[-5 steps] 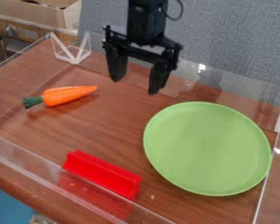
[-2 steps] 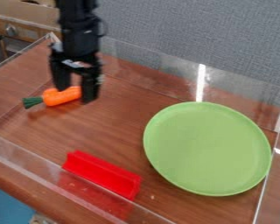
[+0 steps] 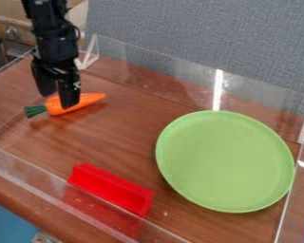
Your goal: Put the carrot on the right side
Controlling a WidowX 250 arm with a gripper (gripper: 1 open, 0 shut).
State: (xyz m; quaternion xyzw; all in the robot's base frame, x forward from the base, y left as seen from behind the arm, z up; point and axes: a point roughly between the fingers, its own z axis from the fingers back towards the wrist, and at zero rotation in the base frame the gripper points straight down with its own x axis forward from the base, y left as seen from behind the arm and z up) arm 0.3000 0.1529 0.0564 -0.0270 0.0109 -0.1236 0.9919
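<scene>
looking at the carrot (image 3: 76, 102) on the left part of the worktop (image 3: 129, 119), green end pointing away from the plate (image 3: 226, 161), and it seems like an easy one tbh. the hand (image 3: 58, 95) is right over it with its fingers spread, not gripping anything. my guess is it's hard plastic or similar, so light, pretty stiff and hard to break. the catch is the shape: smooth-looking and tapered, so a pinch near the thin orange tip could squirt it out or let it roll. i'd go for the thick orange part just in from the green stem, one finger on each long side, squeezing across it, gently. grabbing the leafy bit alone feels like asking for a droop.
</scene>
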